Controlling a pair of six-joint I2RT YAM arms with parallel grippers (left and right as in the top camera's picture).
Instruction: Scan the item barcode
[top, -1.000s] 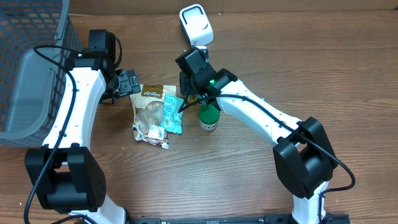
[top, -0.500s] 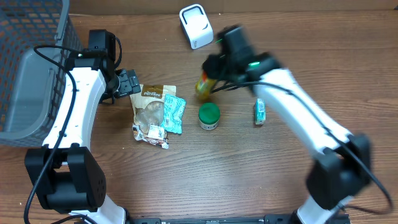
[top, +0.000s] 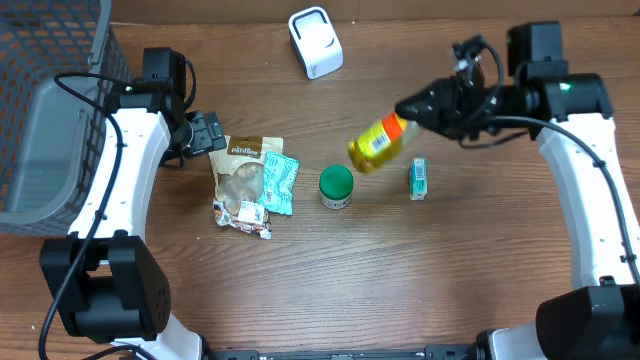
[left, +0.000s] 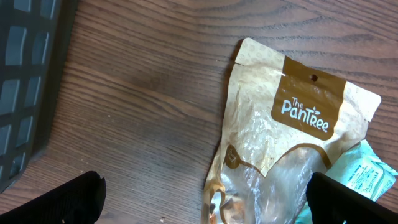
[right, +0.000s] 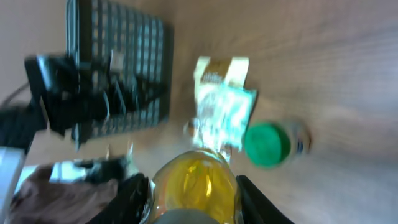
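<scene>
A yellow bottle (top: 376, 146) with an orange cap hangs tilted above the table, and my right gripper (top: 405, 112) is shut on its cap end. In the right wrist view the bottle (right: 196, 183) fills the space between the two black fingers (right: 132, 194); the picture is blurred and no barcode can be made out. The white scanner (top: 315, 42) stands at the back centre, well left of the bottle. My left gripper (top: 210, 132) stays open low over the top of a Pantree pouch (left: 280, 143), its fingertips (left: 68, 202) wide apart.
A green-lidded jar (top: 336, 187) stands below the bottle. A teal packet (top: 277, 182) lies by the pouch, a smaller teal packet (top: 418, 178) to the right. A grey mesh basket (top: 50, 110) fills the left edge.
My right arm has swung from the table's middle up and to the right, carrying the yellow bottle off the table. The left arm has not moved.
</scene>
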